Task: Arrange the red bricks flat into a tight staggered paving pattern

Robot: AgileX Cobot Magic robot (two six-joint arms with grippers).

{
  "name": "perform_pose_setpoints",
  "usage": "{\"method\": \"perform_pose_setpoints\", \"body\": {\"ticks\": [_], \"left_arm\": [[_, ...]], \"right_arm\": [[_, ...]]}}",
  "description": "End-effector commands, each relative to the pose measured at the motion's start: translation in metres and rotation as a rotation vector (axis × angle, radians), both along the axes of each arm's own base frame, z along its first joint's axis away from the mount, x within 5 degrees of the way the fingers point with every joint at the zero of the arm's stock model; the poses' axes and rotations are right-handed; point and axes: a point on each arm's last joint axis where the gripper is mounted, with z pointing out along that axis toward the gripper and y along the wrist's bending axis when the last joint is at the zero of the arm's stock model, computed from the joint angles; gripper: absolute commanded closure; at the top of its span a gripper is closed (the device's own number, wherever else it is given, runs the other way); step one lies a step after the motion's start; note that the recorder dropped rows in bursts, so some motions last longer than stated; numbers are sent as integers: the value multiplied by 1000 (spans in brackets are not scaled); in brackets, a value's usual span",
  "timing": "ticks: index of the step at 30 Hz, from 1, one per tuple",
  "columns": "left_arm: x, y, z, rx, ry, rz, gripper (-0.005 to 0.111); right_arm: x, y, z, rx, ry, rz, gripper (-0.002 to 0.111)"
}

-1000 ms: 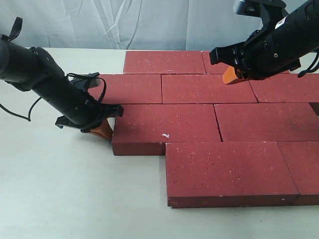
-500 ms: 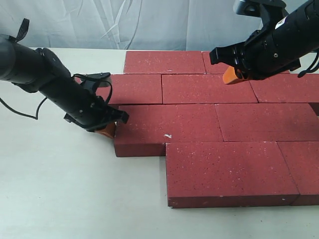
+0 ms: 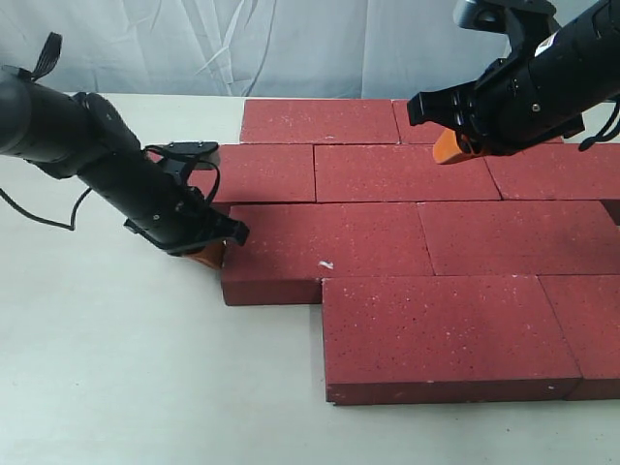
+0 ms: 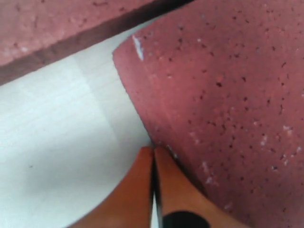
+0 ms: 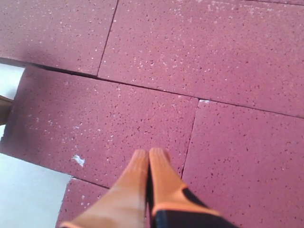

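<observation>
Several red bricks lie flat in staggered rows; the front one is nearest. The third-row brick with a white chip juts out to the left. My left gripper is shut and empty, its orange fingertips pressed against that brick's left end. A narrow strip of table shows between this brick and the second-row brick. My right gripper hovers shut and empty above the second row, and its tips point over the chipped brick.
The white table stretches bare to the left and front of the bricks. A white cloth backdrop hangs behind. The brick rows run off the right edge of the exterior view. A black cable loops off the left arm.
My left gripper has moved right against the chipped brick's end, and the brick shifted slightly right. The right arm has not moved.
</observation>
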Motion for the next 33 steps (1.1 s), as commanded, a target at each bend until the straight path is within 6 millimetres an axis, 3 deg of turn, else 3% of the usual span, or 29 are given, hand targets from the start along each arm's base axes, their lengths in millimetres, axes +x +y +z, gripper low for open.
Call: {"method": "perform_pose_setpoints", "body": {"ticks": [1, 4, 8, 11, 14, 21, 33], "left_arm": [[6, 19, 8, -22, 29, 96, 107], [11, 35, 24, -38, -14, 144, 107], [11, 38, 41, -52, -59, 153, 107], [10, 38, 43, -57, -61, 155, 107], [10, 36, 42, -66, -49, 157, 107], [2, 12, 19, -71, 35, 108, 107], [2, 13, 18, -49, 26, 84, 107]], "right_arm": [[-1, -2, 1, -5, -3, 4, 109], [-1, -2, 1, -5, -3, 4, 109], [-1, -2, 1, -5, -3, 4, 109], [-1, -2, 1, -5, -3, 4, 109], [-1, -2, 1, -5, -5, 3, 109], [-1, -2, 1, -5, -5, 3, 109], [-1, -2, 1, -5, -5, 3, 109]]}}
